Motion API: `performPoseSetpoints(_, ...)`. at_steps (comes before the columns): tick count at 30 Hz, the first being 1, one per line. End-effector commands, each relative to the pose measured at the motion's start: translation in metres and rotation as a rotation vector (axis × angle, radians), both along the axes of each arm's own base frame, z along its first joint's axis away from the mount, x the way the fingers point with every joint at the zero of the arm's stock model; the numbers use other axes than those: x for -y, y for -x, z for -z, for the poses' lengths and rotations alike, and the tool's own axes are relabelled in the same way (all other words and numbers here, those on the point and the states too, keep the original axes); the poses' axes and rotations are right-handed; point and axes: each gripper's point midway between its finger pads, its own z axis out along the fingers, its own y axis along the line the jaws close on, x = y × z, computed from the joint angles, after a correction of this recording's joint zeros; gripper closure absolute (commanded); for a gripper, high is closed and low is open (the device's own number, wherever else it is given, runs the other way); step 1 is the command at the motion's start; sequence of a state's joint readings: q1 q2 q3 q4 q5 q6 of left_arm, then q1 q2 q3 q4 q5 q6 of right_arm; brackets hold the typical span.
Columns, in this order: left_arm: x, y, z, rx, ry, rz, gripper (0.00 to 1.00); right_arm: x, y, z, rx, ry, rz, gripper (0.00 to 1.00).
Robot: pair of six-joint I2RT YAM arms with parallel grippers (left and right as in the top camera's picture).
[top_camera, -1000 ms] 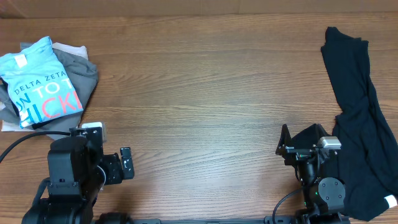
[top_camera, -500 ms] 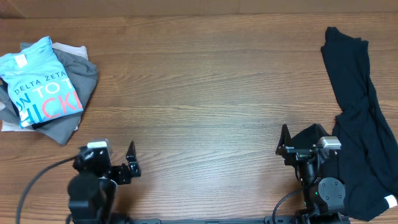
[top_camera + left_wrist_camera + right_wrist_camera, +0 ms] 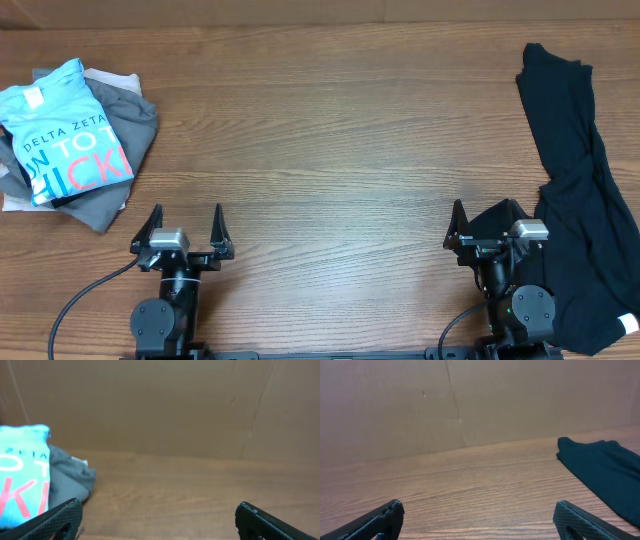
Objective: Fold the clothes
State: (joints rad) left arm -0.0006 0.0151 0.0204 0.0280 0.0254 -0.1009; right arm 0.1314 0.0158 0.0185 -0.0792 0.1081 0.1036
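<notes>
A folded light-blue T-shirt (image 3: 62,131) with white and coral lettering lies on a pile of grey and white garments (image 3: 135,125) at the table's far left; it also shows in the left wrist view (image 3: 22,475). A black garment (image 3: 580,200) lies spread along the right side and shows in the right wrist view (image 3: 602,467). My left gripper (image 3: 184,222) is open and empty at the front left, below the pile. My right gripper (image 3: 488,218) is open and empty at the front right, its right finger next to the black garment.
The wooden table (image 3: 330,150) runs between the two piles. A brown cardboard wall (image 3: 160,405) stands behind the table's far edge. A black cable (image 3: 80,300) trails from the left gripper's wrist camera.
The left arm has turned and now points forward with open fingers. The right arm has not moved.
</notes>
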Motion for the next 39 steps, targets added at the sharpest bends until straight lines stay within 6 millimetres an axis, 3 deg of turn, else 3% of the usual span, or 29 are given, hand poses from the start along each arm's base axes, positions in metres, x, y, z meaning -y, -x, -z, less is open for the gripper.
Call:
performPoseSetpoints(1, -0.001, 0.000, 0.011, -0.027, -0.025, -0.007, 0.00, 0.002, 0.000, 0.002, 0.003, 0.006, 0.007, 0.00)
performPoseSetpoints(4, 0.003, 0.000, 0.030, -0.106, -0.011, 0.019, 0.00, 0.002, 0.000, 0.002, 0.004, 0.006, 0.007, 0.00)
performPoseSetpoints(39, 0.002, 0.000, 0.031, -0.109, -0.011, 0.014, 0.00, 0.002, 0.000, 0.002, 0.003, 0.006, 0.007, 0.00)
